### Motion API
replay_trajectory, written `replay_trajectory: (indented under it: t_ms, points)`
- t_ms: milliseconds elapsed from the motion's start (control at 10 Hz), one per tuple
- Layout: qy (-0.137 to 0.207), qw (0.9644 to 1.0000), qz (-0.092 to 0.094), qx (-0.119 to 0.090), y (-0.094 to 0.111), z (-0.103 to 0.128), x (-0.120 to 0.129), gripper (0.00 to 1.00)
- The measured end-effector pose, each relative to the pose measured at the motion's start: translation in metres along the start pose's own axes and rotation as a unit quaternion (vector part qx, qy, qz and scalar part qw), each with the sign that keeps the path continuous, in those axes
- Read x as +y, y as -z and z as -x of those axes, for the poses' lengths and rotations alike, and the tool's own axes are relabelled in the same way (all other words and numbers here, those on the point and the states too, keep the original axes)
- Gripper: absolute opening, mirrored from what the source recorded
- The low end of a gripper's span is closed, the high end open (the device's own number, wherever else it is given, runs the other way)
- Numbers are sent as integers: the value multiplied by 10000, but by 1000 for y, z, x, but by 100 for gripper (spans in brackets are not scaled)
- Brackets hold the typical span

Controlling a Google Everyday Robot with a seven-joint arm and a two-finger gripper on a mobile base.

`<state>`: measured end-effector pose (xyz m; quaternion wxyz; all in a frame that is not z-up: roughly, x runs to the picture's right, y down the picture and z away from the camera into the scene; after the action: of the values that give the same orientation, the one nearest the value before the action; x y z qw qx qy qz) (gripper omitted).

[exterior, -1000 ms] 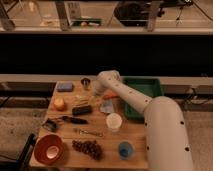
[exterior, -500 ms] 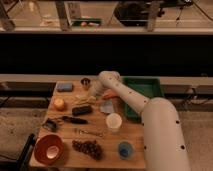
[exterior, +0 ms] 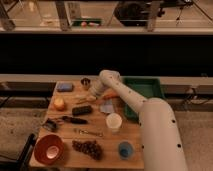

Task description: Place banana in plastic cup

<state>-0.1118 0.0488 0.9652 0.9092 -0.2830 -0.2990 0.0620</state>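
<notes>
We saw the robot's white arm reach in from the lower right across the wooden worktop [exterior: 64,157], ending in the hand [exterior: 93,96] low over the back middle of the surface; whether that hand was open or closed we could not tell. The small slim pale-yellow banana [exterior: 81,97] lay flat on the worktop just to the left of the hand, close beside it, though we could not make out whether they touched. In front of the banana sat a dark oblong block [exterior: 82,110], and a round yellow-orange fruit [exterior: 59,103] rested further left near the worktop's left edge. A thin orange-red stick [exterior: 110,96] lay on the other side of the arm. The white plastic cup [exterior: 114,122] stood upright nearer the front, well apart from the banana, with a grey-blue flat square piece [exterior: 106,107] between it and the hand. Behind, a small metal cup [exterior: 85,82] and a blue rectangular sponge [exterior: 64,87] stood near the back edge. A green plastic tray [exterior: 157,85] adjoined the worktop's right side. Toward the front lay an orange-red bowl [exterior: 48,149], a bunch of dark grapes [exterior: 88,148] and a small blue cup [exterior: 125,149].
</notes>
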Motion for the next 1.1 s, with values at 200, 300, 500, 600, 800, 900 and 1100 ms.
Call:
replay_trajectory:
  t_ms: [200, 300, 500, 600, 800, 900, 1100]
  points:
    - [111, 9999, -122, -9, 26, 16, 0, 2]
    - [193, 9996, -194, -14, 43, 27, 1, 2]
    - [331, 9987, -390, -28, 87, 49, 8, 2]
    - [353, 9982, -489, -23, 108, 54, 14, 2]
    - [305, 9972, -676, 47, 150, 45, 37, 2]
    - [275, 9968, -743, 103, 167, 37, 50, 2]
    - [227, 9954, -862, 343, 208, 24, 96, 2]
